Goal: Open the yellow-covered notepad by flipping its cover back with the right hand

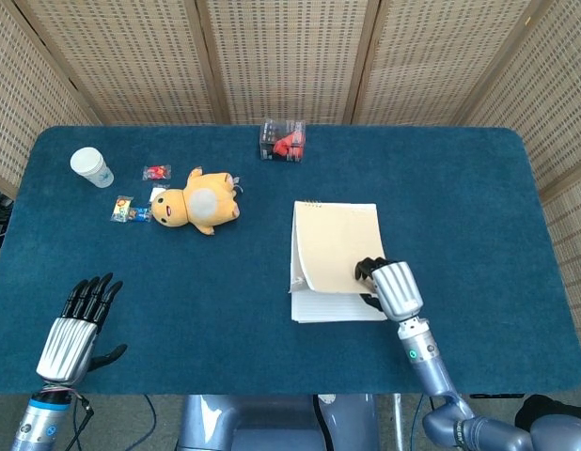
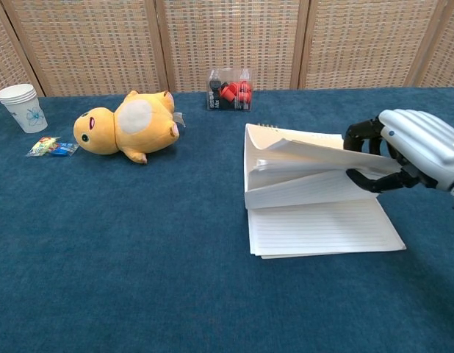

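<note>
The right robot hand is cut off at the frame edge in the chest view, but its silver back and dark fingers show there. It pinches the lifted cover and some upper sheets of the notepad. The thumb seems to sit under the raised pages, and most of it is in plain view. In the head view the same right robot hand covers the notepad's near right corner. The notepad lies right of the table's middle; its cover is raised off the lined pages, which lie flat on the cloth. The binding at the far edge is too small to make out clearly.

The left robot hand appears only in the head view, at the near left of the table, fingers spread and holding nothing; its forearm runs out of the frame.

A plush toy lies on its side at the left. Small candy packets beside it are too small to read. A paper cup stands at the far left, and a clear box with red and dark contents, hard to identify, sits at the far edge.

The table is covered in dark blue cloth. Woven screens with wooden frames close in the space behind it.
</note>
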Robot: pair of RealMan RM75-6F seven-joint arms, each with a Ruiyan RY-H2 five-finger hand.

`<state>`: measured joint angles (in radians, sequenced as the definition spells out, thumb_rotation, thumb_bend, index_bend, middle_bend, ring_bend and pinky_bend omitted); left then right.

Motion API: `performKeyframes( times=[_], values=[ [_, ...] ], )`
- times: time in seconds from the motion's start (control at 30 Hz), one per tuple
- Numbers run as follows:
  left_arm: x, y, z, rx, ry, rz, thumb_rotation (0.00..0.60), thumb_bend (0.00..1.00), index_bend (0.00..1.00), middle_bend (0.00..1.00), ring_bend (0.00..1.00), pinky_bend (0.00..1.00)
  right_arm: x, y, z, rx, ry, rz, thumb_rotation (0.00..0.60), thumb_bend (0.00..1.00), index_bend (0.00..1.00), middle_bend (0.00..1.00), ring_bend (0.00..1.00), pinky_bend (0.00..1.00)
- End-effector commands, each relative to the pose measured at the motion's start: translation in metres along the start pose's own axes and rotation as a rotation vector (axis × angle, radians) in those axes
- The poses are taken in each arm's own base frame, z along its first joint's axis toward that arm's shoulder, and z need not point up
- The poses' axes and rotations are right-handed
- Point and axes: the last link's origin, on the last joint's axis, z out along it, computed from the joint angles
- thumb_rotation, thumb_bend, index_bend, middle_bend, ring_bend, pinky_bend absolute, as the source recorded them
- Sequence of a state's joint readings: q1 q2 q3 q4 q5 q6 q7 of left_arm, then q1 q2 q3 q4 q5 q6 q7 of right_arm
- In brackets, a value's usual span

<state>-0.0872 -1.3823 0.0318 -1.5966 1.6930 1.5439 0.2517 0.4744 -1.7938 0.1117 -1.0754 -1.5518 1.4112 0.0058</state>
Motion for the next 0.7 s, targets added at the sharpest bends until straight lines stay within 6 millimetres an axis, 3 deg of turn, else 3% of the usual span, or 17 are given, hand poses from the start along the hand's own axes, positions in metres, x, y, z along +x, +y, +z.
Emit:
performKeyframes(
  times=[0.03, 0.7],
  values=[
    [0.000, 0.000, 0.000, -0.001, 0.000, 0.001, 0.600, 0.06, 0.00, 0.00, 0.00, 0.05, 0.004, 0.008, -0.010, 0.012, -0.003, -0.012, 0.600, 0.62, 0.75, 0.74, 0.64, 0.81],
    [0.000, 0.003, -0.001, -0.011, 0.003, 0.006, 0.600, 0.06, 0.00, 0.00, 0.00, 0.05, 0.027, 0.023, -0.075, 0.070, -0.012, -0.071, 0.600, 0.62, 0.75, 0.75, 0.65, 0.81]
  ],
)
